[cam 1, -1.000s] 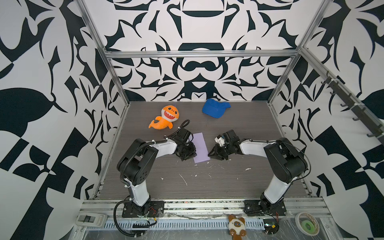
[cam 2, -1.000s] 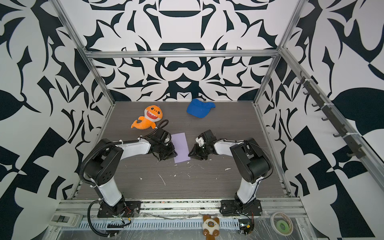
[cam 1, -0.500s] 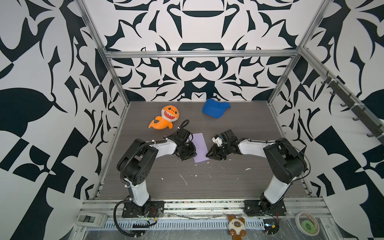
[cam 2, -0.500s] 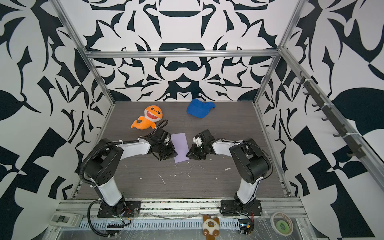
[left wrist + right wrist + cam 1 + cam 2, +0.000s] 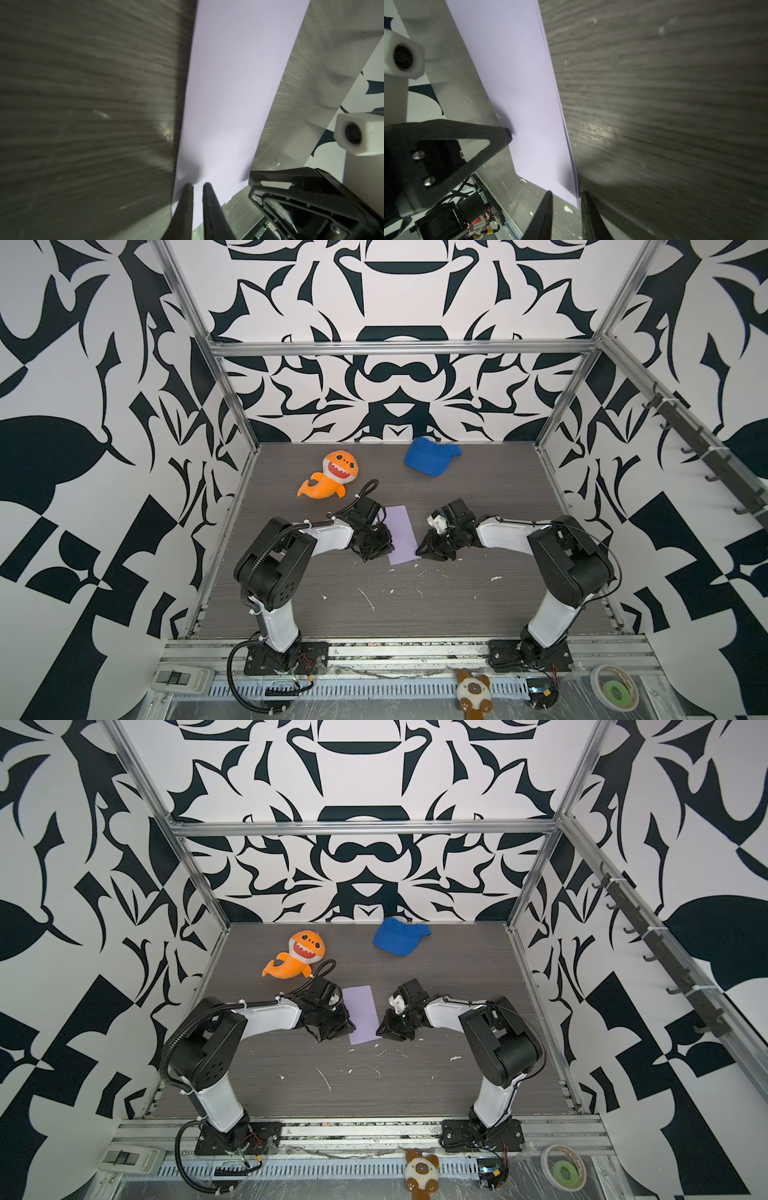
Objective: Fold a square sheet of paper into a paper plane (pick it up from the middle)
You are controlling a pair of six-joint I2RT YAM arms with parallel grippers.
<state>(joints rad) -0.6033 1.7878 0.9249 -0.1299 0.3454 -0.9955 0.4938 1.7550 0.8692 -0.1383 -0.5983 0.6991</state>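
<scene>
Square sheet of paper (image 5: pixel 401 533) folded, mid-worktop (image 5: pixel 478 489). Left gripper (image 5: pixel 197 186) nearly closed, pinning edge. Right gripper (image 5: pixel 566 193) open, straddling corner, probably for creasing.

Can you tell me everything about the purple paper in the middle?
The purple paper is pale lavender, thin, matte and plain. It is folded into a long narrow rectangle; the right wrist view shows two layers along one long edge. It lies flat on the dark wood-grain table, between the two arms. The left gripper presses close-set fingertips on it near one long edge, where it dimples slightly. The right gripper straddles a corner with parted fingers.
</scene>
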